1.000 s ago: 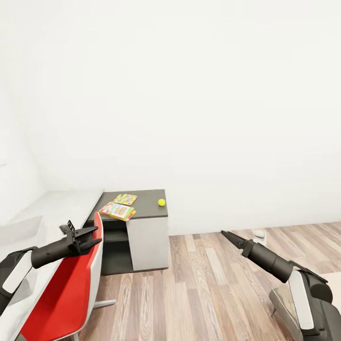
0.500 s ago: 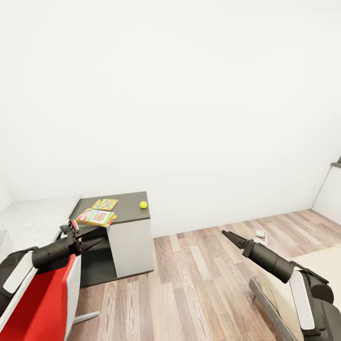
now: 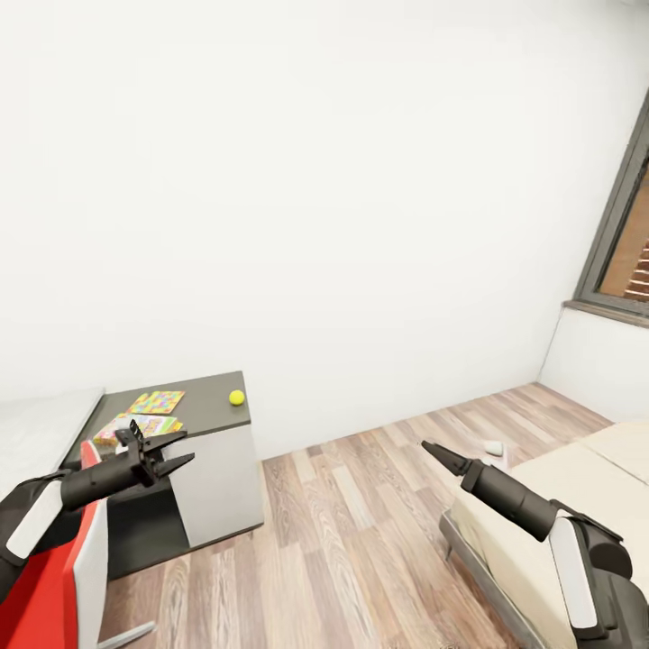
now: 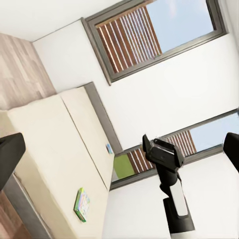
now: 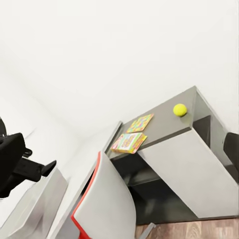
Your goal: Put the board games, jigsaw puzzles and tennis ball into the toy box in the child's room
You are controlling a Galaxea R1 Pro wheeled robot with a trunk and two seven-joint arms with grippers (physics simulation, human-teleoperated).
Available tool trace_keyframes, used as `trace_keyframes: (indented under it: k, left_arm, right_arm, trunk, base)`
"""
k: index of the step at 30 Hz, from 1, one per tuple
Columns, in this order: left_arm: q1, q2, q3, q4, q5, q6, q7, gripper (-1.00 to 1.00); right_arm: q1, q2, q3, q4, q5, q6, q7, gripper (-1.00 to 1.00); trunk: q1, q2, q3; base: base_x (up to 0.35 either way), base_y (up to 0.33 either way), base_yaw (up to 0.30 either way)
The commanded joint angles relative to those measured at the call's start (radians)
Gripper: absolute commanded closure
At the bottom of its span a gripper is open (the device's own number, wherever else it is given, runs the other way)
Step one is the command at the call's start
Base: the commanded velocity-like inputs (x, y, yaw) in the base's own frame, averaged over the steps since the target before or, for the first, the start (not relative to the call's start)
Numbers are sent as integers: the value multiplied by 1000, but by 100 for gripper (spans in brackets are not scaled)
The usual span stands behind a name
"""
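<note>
Base in transit, nothing gripped.

- Left tool [image 3: 168, 448]: fingers apart, empty. It is held out low and level, probably a carry pose that keeps the arm off furniture while driving. In the left wrist view its fingers sit at opposite frame edges with a wide gap.
- Right tool [image 3: 427, 446]: also empty. From the head camera it looks like a single point, probably seen edge-on. The right wrist view has dark fingers at both frame edges, so I read it as apart.
- The dark grey cabinet tabletop [image 3: 209, 413] is just beyond the left tool. The tennis ball [image 3: 236, 397] sits near its far corner, clear of the flat items, and will roll if nudged.
- A jigsaw puzzle [image 3: 156, 402] lies flat beside the ball, nearer the left tool.
- A multicolour board game [image 5: 130, 142] lies by the tabletop's front edge, closest to the left tool and partly hidden behind its fingers from the head. There may be a second flat piece stacked with it, can't tell.
- The red chair [image 3: 50, 599] is directly under the left arm and blocks a straight approach to the cabinet.
- The bed [image 3: 563, 482] is beside and below the right tool. The left wrist camera faces it and shows the green SKIP-BO box [image 4: 82, 204] and the small blue board game [image 4: 108, 148], both flat on the mattress and well apart.
- A pale grey sloped shape [image 5: 32, 206] may be the toy box, not confirmed.

Judgement: the bed games are likely the next pickup, since the right arm is already at the bed edge. They are thin flat boxes, so grip them at an edge.
</note>
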Motion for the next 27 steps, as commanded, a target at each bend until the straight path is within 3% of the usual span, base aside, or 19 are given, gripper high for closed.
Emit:
trace_keyframes:
  k: [1,27]
  left_arm:
    - [0,1,0,0,2,6,-2,-100]
    - [0,-3,0,0,2,4,2,-100]
  right_arm:
    - [-1,0,0,4,-4,6,1,-100]
    - [-1,0,-22,10,-4,5,1,-100]
  trunk:
    - [0,-1,0]
    - [0,-1,16]
  base:
    - [0,0,-281]
    - [0,0,-281]
